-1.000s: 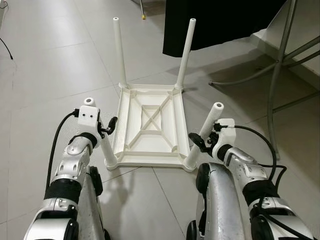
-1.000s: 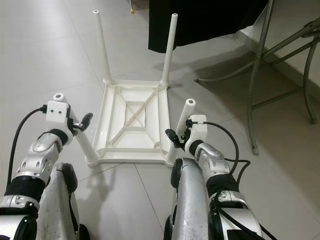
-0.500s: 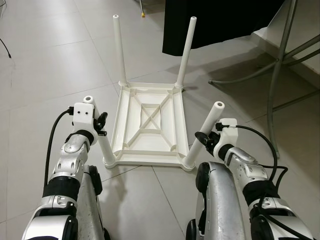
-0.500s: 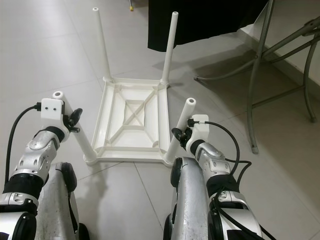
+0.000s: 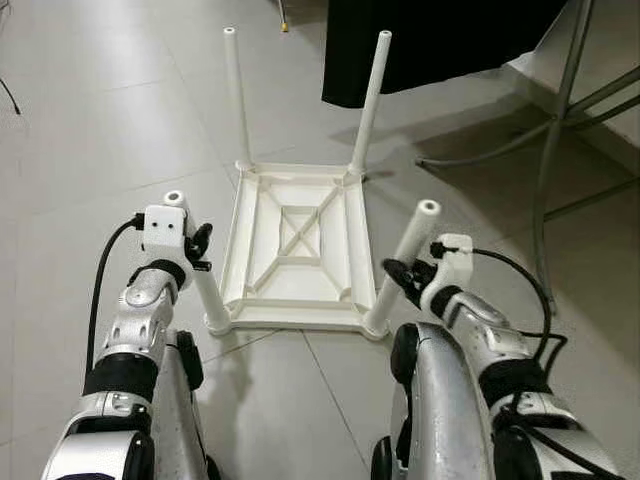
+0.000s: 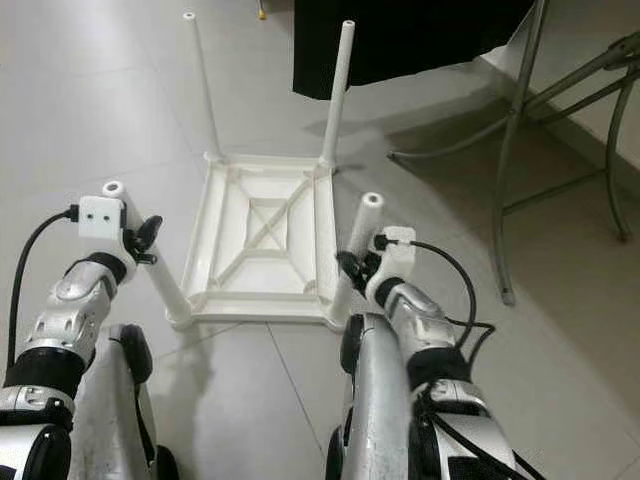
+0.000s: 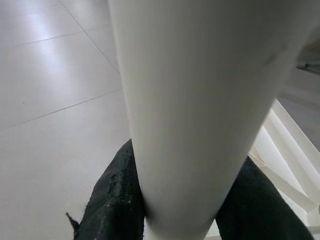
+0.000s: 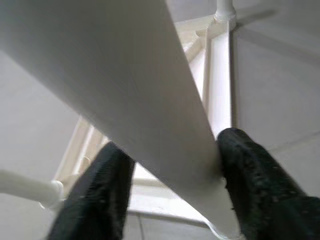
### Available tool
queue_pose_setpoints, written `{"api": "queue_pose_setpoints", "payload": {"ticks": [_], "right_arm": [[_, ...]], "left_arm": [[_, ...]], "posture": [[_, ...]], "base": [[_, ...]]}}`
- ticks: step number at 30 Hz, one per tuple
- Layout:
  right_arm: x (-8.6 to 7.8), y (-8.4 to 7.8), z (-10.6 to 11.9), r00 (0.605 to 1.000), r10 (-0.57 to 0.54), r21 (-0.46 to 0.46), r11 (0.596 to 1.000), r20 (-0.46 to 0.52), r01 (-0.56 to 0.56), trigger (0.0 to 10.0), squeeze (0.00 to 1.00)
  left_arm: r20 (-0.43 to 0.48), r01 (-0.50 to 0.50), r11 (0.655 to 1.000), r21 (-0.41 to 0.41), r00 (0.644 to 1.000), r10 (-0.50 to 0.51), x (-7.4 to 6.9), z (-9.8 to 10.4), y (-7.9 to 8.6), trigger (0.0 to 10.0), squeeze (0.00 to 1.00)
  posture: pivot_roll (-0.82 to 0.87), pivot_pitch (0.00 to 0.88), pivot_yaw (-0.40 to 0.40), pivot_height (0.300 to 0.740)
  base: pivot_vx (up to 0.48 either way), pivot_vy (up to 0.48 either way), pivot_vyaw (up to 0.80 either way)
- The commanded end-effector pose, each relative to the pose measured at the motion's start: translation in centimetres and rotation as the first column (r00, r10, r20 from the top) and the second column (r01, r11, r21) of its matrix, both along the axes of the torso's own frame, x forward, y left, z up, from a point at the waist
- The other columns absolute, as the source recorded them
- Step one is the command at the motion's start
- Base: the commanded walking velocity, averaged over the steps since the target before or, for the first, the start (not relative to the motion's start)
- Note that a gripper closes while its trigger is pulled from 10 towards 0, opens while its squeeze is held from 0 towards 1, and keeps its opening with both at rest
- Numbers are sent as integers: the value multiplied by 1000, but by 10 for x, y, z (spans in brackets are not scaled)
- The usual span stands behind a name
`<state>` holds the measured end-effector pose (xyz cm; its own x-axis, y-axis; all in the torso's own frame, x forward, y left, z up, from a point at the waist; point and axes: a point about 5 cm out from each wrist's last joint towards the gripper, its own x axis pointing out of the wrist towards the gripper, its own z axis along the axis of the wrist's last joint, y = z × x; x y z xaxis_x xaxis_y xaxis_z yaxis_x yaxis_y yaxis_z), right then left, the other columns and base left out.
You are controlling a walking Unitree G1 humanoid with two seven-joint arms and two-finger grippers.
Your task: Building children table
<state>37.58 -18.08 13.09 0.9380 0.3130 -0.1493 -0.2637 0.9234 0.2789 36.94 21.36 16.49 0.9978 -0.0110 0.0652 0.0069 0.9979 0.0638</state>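
A white plastic children's table (image 5: pixel 290 312) lies upside down on the tiled floor with its legs pointing up. My left gripper (image 5: pixel 198 245) is shut on the near-left leg (image 5: pixel 208 290), just below its top. In the left wrist view that leg (image 7: pixel 200 100) sits tight between the black fingers (image 7: pixel 115 200). My right gripper (image 5: pixel 400 275) is shut on the near-right leg (image 5: pixel 408 245), which leans outward to the right. The right wrist view has this leg (image 8: pixel 125 85) pressed between the fingers (image 8: pixel 250 175). The two far legs (image 5: pixel 236 95) (image 5: pixel 368 100) stand free.
A black cloth (image 5: pixel 430 40) hangs behind the table's far right corner. Grey metal frame tubes (image 5: pixel 555 150) stand on the floor to the right. A black cable (image 5: pixel 10 95) lies at the far left. Open tiled floor lies left of the table.
Both grippers have shut on the near legs. The left one had its fingers beside the leg a second ago. The camera has shifted slightly.
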Motion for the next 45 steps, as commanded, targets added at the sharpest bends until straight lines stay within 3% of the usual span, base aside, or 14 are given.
{"api": "queue_pose_setpoints", "payload": {"ticks": [1,3,6,7,8,15,16,32,33,34,35,36,42,45], "right_arm": [[6,15,15,995,62,41,997,78,-65,10000,1000],[6,15,15,995,62,41,997,78,-65,10000,1000],[8,18,19,993,70,46,996,99,-74,10000,906],[10,21,24,989,81,53,995,121,-88,10000,55],[12,24,26,986,94,41,994,134,-101,10000,0],[12,30,15,989,129,-100,988,77,-121,9765,0],[11,27,11,991,119,-131,985,56,-111,0,0],[1,6,-7,996,84,-139,987,-3,-84,0,0],[-3,6,-10,994,109,-154,982,-1,-108,4980,0],[-7,8,-14,990,142,-162,976,-16,-143,10000,0],[-7,8,-14,990,142,-162,976,-16,-143,10000,0],[-10,8,-17,988,152,-158,975,-27,-154,10000,0],[-20,3,-34,989,125,-132,982,-85,-135,10000,0],[-25,6,-50,985,100,-142,983,-144,-120,10000,0]], "left_arm": [[-48,15,1000,1,999,-15,-5,-15,0,0,0],[-48,15,1000,1,999,-15,-5,-15,0,0,0],[-47,19,1000,1,999,-19,-5,-14,-1,0,0],[-44,24,1000,1,999,-23,-5,-13,-1,0,0],[-41,27,1000,2,999,-27,-5,-12,-2,0,0],[-33,35,999,5,999,-35,-6,-9,-2,0,0],[-31,36,999,6,999,-36,-6,-9,-2,0,0],[-29,51,999,9,998,-51,-10,-9,-4,0,0],[-29,51,999,9,998,-51,-11,-9,-3,0,0],[-33,47,999,14,998,-46,-12,-9,-2,2353,0],[-33,47,999,14,998,-46,-12,-9,-2,2353,0],[-38,39,999,18,999,-39,-13,-10,-1,10000,0],[-83,41,999,19,996,-39,-15,-20,-2,10000,0],[-170,75,996,39,983,-67,-20,-39,-12,10000,0]], "posture": [[43,261,-75,320],[43,261,-75,320],[44,262,-75,320],[52,265,-77,320],[56,267,-77,320],[63,269,-78,320],[64,270,-79,320],[63,271,-76,320],[63,272,-76,320],[62,272,-76,320],[62,272,-76,320],[58,271,-78,320],[51,265,-81,330],[57,263,-85,345]], "base": [[0,0,0],[0,0,0],[0,0,0],[0,0,0],[0,0,0],[0,0,0],[0,0,0],[0,0,0],[0,0,0],[0,0,0],[0,0,0],[0,0,0],[0,0,0],[0,0,0]]}}
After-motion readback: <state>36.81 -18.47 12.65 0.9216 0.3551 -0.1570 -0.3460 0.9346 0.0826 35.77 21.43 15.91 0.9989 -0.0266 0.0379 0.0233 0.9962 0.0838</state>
